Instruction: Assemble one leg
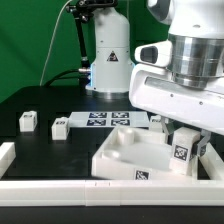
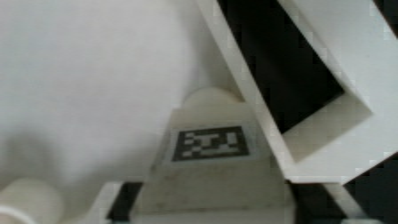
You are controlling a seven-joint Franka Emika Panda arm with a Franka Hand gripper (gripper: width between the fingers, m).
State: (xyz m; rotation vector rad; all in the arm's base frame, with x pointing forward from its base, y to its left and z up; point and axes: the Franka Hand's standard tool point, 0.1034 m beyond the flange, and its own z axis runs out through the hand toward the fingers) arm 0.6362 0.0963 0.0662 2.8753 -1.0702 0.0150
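In the middle of your frame you see the leg (image 2: 215, 150), a white block with a rounded end, its black-and-white marker tag (image 2: 212, 143) facing the camera; behind it the white panel (image 2: 89, 70) fills much of the frame, blurred and plain; beside the leg a raised white rim (image 2: 285, 100) runs diagonally; beyond that rim you see the black table (image 2: 347, 50); dark finger pads flank the leg at the frame's edge.

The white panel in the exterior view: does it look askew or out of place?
Yes. The panel lies tilted, turned at an angle to the table edge. A leg stands on it under the end effector. Three legs lie apart.
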